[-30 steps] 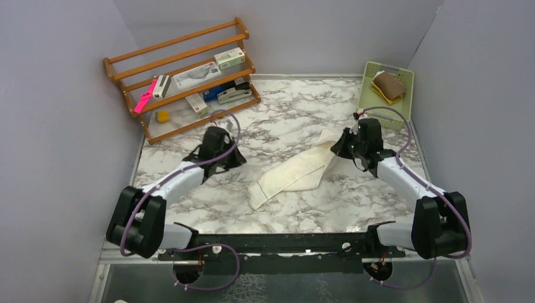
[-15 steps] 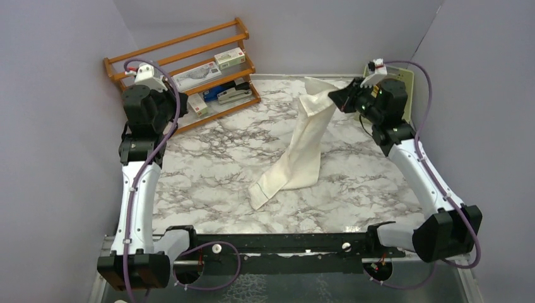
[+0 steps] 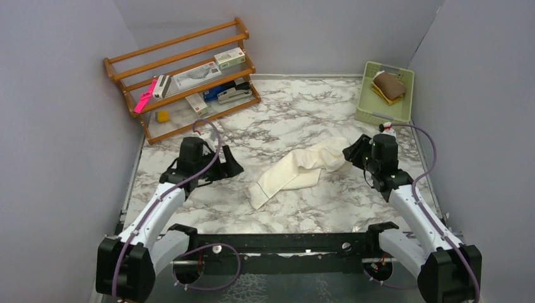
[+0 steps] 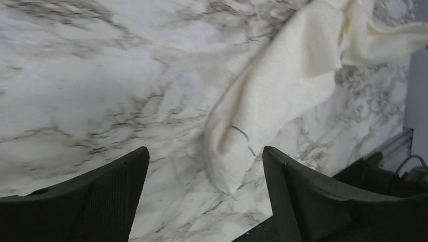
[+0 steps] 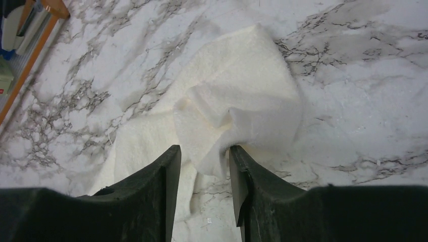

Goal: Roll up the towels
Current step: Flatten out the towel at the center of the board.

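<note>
A cream towel (image 3: pixel 296 172) lies slantwise on the marble table, its right end bunched into a loose heap (image 5: pixel 237 101). My right gripper (image 3: pixel 348 151) sits low at that heap. Its jaws stand apart (image 5: pixel 204 148), and a loose fold of the cloth hangs between them against the right finger, not squeezed. My left gripper (image 3: pixel 230 167) hovers wide open (image 4: pixel 205 151) just left of the towel's near-left end (image 4: pixel 282 85), with nothing in it. The mustard-yellow and brown towel (image 3: pixel 387 86) lies folded in the pale green basket (image 3: pixel 378 117).
A wooden shelf rack (image 3: pixel 183 76) with boxes, a stapler and a pink marker stands at the back left. The basket sits at the back right corner against the wall. Grey walls close in the table on three sides.
The right gripper held the towel's end high, then brought it down into a bunched heap and opened its jaws. The left arm swung down from the back left, and its jaws opened.
</note>
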Tool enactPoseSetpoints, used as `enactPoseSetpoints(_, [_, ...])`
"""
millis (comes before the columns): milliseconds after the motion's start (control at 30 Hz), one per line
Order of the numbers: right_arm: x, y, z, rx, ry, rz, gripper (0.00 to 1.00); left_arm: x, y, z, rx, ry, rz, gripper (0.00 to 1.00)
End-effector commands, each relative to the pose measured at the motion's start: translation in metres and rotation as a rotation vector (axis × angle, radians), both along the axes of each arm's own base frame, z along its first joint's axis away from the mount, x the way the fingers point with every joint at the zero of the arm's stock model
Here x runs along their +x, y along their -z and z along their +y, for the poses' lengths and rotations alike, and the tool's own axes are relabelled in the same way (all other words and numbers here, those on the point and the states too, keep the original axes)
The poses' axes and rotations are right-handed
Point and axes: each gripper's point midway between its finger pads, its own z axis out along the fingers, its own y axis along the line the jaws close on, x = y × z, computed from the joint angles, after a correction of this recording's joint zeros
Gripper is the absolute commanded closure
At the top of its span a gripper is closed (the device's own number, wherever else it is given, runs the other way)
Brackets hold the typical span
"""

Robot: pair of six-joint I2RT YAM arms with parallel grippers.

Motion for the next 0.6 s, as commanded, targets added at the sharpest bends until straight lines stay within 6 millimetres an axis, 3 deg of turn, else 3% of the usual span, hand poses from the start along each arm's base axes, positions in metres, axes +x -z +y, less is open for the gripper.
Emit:
enactPoseSetpoints(0, [0.023, -0.022, 0.008, 0.043, 0.002, -0.037, 0.58, -0.007, -0.024, -0.055, -0.095, 0.103, -0.087, 0.09])
enactPoseSetpoints(67, [0.026, -0.018, 0.012, 0.021, -0.037, -0.013, 0.56, -0.020, -0.014, -0.070, -0.103, 0.123, -0.056, 0.05])
enactPoseSetpoints(233, [0.014, 0.025, 0.004, -0.040, -0.031, 0.118, 0.51, -0.055, 0.023, -0.098, -0.068, 0.139, 0.027, 0.05])
enactPoseSetpoints(333, [0.002, 0.049, 0.008, -0.028, -0.065, 0.181, 0.50, -0.071, 0.045, -0.111, -0.039, 0.158, 0.076, 0.05])
enactPoseSetpoints(467, [-0.009, 0.069, 0.016, 0.014, -0.090, 0.227, 0.50, -0.082, 0.067, -0.132, 0.011, 0.199, 0.111, 0.05])
enactPoseSetpoints(567, [-0.006, 0.073, 0.017, 0.013, -0.090, 0.229, 0.50, -0.078, 0.078, -0.136, 0.066, 0.185, 0.108, 0.05])
